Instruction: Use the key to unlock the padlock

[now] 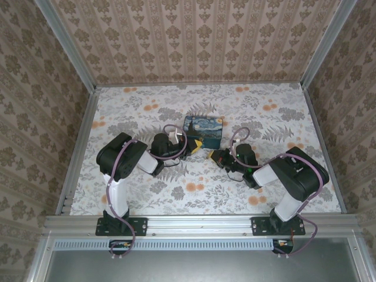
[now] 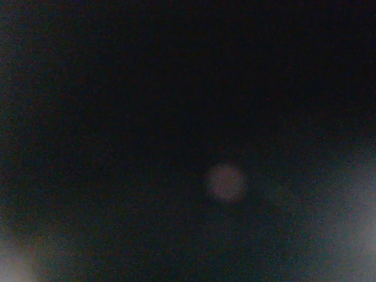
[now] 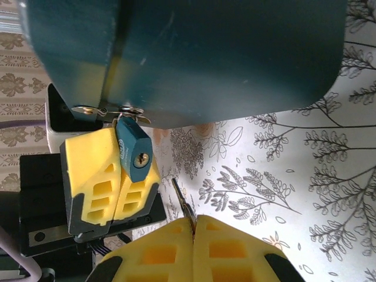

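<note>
**Key poised near the lock, not yet inserted**

I take the rounded blue box with the starry-night print [image 3: 223, 53] as my reference. The small dark bluish metal padlock [image 3: 134, 151] hangs from the silvery metal hasp [image 3: 111, 111] at the box's lower front edge, its keyhole [image 3: 141, 158] facing my right wrist camera.

The left gripper [image 1: 195, 147], with yellow ribbed fingers [image 3: 94, 176], sits just under that edge of the box, jaws closed together, and the padlock body lies against them. I read this as a brace, so the lock won't swing when the key pushes in. I cannot tell whether the pads actually pinch it.

The right gripper [image 3: 194, 223] is a little further out from the box, over the floral-print table [image 3: 294, 176]. It is clamped on the thin silver key [image 3: 183, 202], whose blade sticks out from the seam between the pads and angles toward the lock. Blade tip and keyhole are near but apart. I judge the next move needs the blade squared to the slot before any push.
</note>
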Robot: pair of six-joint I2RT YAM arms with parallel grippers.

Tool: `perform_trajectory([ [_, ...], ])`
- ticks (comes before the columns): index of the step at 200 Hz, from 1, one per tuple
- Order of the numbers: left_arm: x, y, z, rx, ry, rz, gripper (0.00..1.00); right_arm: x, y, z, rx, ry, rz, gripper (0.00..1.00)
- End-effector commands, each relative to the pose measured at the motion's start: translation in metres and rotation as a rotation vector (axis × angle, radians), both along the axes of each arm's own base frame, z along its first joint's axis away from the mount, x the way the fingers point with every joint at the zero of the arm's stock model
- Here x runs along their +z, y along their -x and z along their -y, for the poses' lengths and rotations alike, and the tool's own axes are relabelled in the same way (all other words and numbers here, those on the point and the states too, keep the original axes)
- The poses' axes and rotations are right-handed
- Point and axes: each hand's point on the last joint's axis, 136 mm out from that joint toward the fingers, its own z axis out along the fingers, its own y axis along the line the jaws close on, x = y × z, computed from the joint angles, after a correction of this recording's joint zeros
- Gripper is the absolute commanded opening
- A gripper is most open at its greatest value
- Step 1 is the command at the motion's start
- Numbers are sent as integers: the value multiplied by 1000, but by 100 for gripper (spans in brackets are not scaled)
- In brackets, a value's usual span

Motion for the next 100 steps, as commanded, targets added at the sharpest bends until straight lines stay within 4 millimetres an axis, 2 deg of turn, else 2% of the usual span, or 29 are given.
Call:
perform_trajectory([
  [1,2,4,0,-27,7,42,0,14,-8,-3,7,-4,44,0],
  [100,2,7,1,-32,5,42,0,18,-17,-6,5,-5,52,0],
])
